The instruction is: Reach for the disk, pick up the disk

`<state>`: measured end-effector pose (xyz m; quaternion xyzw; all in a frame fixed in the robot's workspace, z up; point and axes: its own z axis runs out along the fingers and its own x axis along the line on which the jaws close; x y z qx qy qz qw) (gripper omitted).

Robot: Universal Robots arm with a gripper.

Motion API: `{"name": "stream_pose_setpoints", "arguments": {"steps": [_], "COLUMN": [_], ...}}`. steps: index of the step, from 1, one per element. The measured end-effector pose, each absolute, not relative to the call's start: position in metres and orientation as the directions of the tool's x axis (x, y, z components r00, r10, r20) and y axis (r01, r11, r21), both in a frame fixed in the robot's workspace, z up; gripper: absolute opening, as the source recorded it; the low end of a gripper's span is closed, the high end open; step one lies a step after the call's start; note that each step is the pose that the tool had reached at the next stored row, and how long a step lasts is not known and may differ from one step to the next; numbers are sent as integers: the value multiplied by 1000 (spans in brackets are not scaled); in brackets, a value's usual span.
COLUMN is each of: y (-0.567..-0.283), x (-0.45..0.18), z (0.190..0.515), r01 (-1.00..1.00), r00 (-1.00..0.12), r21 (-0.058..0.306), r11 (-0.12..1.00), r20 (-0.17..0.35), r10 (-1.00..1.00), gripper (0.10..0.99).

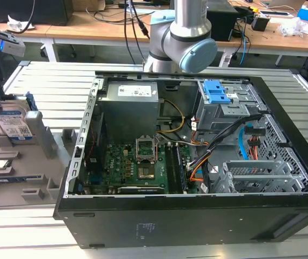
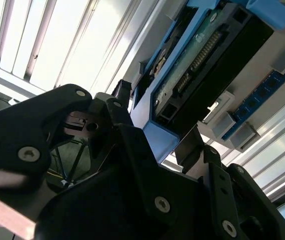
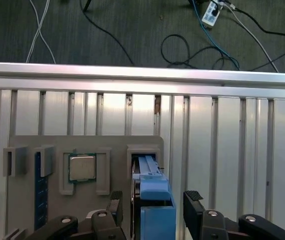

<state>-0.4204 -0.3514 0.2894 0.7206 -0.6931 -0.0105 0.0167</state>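
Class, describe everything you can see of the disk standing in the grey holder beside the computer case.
The disk is a flat silver-grey metal slab with blue plastic side rails and a blue-and-white label. It stands on edge in a slot of the grey holder, at the exterior view's left, outside the computer case. The open gripper straddles it, a jaw on either side; whether they touch it cannot be told.

The arm (image 1: 182,43) rises at the counter's (image 1: 51,81) edge farthest from the exterior view's camera: a grey column above bulky grey joints, one closed by a pale-blue cap (image 1: 198,55). In the first wrist view the hand (image 3: 153,199) points down at the counter near one of its edges. Its black fingers (image 3: 193,200) are spread well apart. In the second wrist view the same screw-studded fingers splay outward.
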Motion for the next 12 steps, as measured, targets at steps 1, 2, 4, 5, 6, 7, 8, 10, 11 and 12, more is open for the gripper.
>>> {"name": "stream_pose_setpoints", "arguments": {"steps": [1, 2, 4, 5, 6, 7, 8, 10, 11, 12], "y": [-351, -351, -351, -351, -351, -351, -351, -351, -351, -351], "x": [-420, -420, -420, -420, -420, -420, -420, -420, -420, -420], "z": [289, 289, 289, 289, 289, 289, 289, 289, 289, 288], "r01": [-999, -999, -999, -999, -999, -999, -999, -999, -999, -999], "r00": [39, 39, 39, 39, 39, 39, 39, 39, 39, 39], "r21": [39, 38, 38, 38, 38, 38, 38, 38, 38, 38], "r11": [-39, -39, -39, -39, -39, -39, -39, -39, -39, -39], "r20": [8, 8, 8, 8, 8, 8, 8, 8, 8, 8], "r10": [-999, -999, -999, -999, -999, -999, -999, -999, -999, -999], "gripper": [600, 600, 600, 584, 584, 459, 396, 369, 369, 369]}}
